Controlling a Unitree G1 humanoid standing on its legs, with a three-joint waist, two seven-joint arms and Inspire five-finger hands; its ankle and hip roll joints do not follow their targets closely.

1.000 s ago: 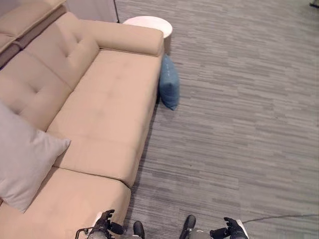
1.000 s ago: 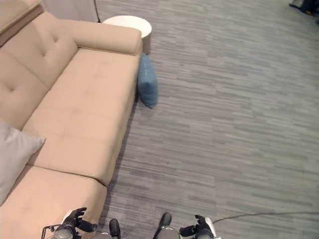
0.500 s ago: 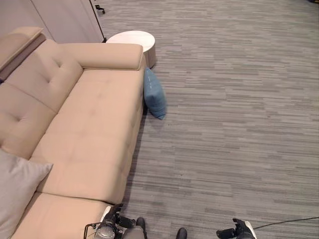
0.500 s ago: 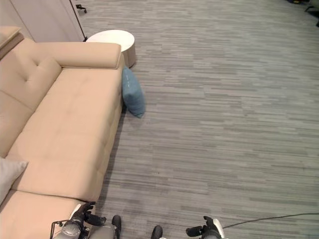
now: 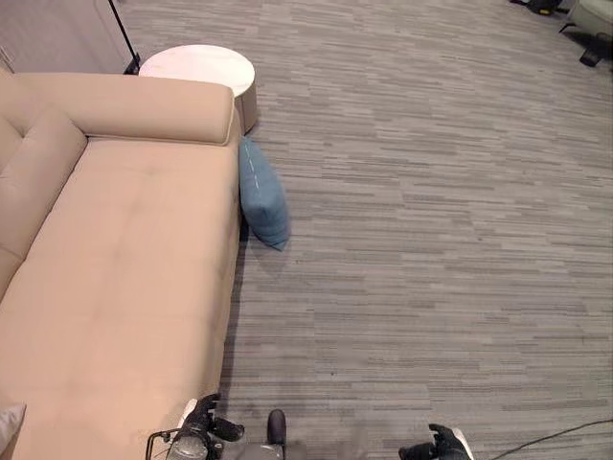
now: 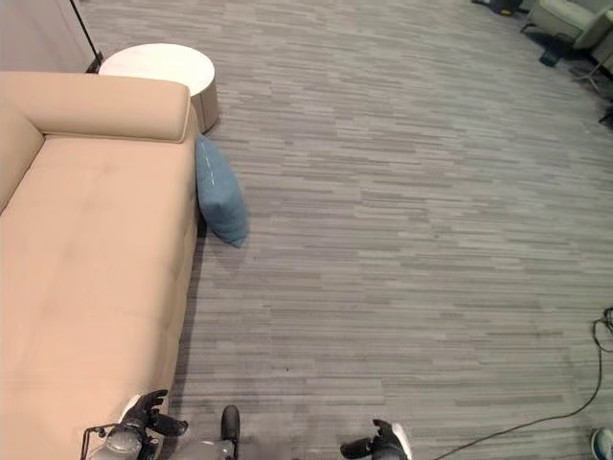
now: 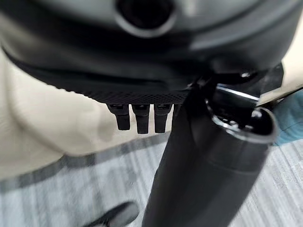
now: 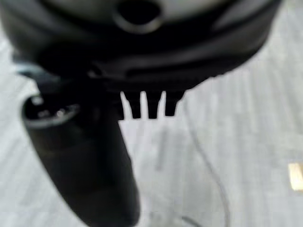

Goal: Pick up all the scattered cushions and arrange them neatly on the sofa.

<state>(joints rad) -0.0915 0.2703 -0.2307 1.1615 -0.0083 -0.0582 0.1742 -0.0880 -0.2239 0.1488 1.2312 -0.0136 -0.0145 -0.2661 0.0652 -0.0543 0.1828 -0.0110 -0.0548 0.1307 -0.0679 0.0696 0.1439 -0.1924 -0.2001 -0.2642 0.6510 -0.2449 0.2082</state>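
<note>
Left eye view: both hands hang low, left hand and right hand relaxed, holding nothing; blue cushion leans against sofa.

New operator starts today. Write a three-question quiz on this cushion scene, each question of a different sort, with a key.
1. True or false: the blue cushion lies on the sofa seat.
2. Multiple choice: the round white table stands A) past the sofa's armrest, B) in the middle of the open carpet, C) on the sofa.
3. Fill in: the left hand and the right hand both show low in the head views, and both hold ____.

Key
1. False: it stands on edge on the carpet, leaning against the sofa's front near the armrest.
2. A
3. nothing; both hands show relaxed fingers.
</note>
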